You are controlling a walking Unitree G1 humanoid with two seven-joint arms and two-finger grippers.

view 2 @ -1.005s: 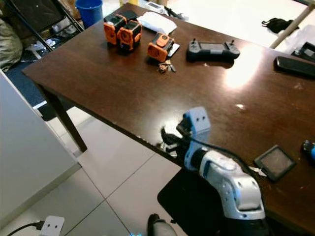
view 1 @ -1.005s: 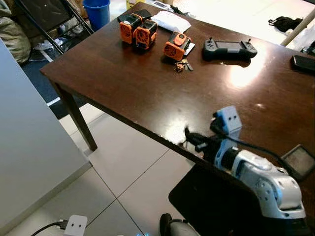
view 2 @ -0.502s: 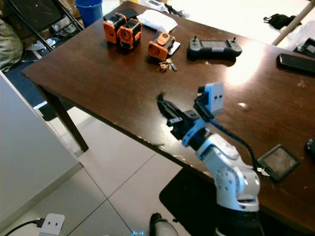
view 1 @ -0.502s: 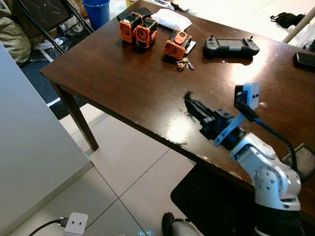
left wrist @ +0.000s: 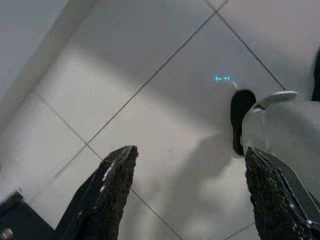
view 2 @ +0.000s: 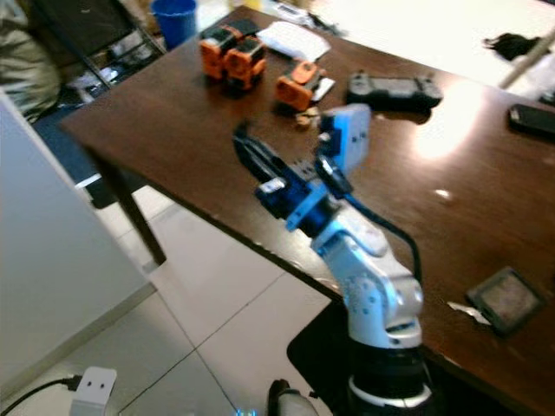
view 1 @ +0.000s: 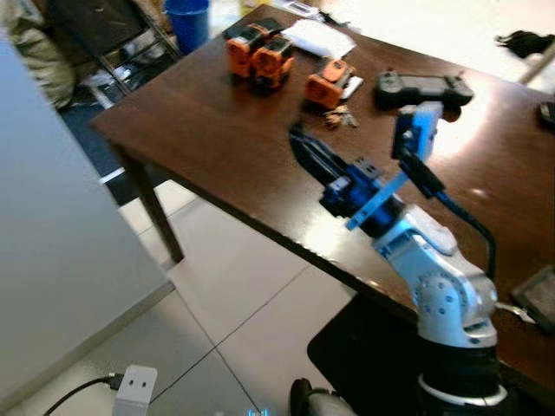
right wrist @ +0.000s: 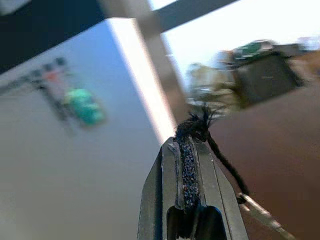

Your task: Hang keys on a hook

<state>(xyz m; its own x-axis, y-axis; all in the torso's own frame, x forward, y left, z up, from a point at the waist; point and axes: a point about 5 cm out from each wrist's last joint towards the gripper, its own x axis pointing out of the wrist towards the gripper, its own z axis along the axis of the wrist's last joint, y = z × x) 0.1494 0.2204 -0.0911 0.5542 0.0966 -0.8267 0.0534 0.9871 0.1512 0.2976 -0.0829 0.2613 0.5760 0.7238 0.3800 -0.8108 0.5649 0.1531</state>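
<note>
My right gripper point(view 1: 299, 139) is raised over the dark wooden table point(view 1: 217, 130), its fingers pointing toward the far left. It is shut on a frayed black cord point(right wrist: 200, 127), and a silvery metal piece point(right wrist: 260, 215) trails from that cord. A small bunch of keys point(view 1: 341, 115) lies on the table beside an orange device point(view 1: 328, 85), beyond the gripper. In the blurred right wrist view, a teal shape point(right wrist: 82, 107) shows on a pale wall. My left gripper point(left wrist: 187, 195) hangs open over the tiled floor.
Two more orange devices point(view 1: 260, 54), a white packet point(view 1: 323, 36) and a black controller point(view 1: 425, 87) sit at the table's far side. A phone point(view 2: 533, 119) lies far right. A white panel point(view 1: 52, 217) stands on my left. My left wrist camera is above the floor.
My right arm has risen from the table's front edge and swung forward and left over the table, still shut on the cord. The camera has shifted a little.
</note>
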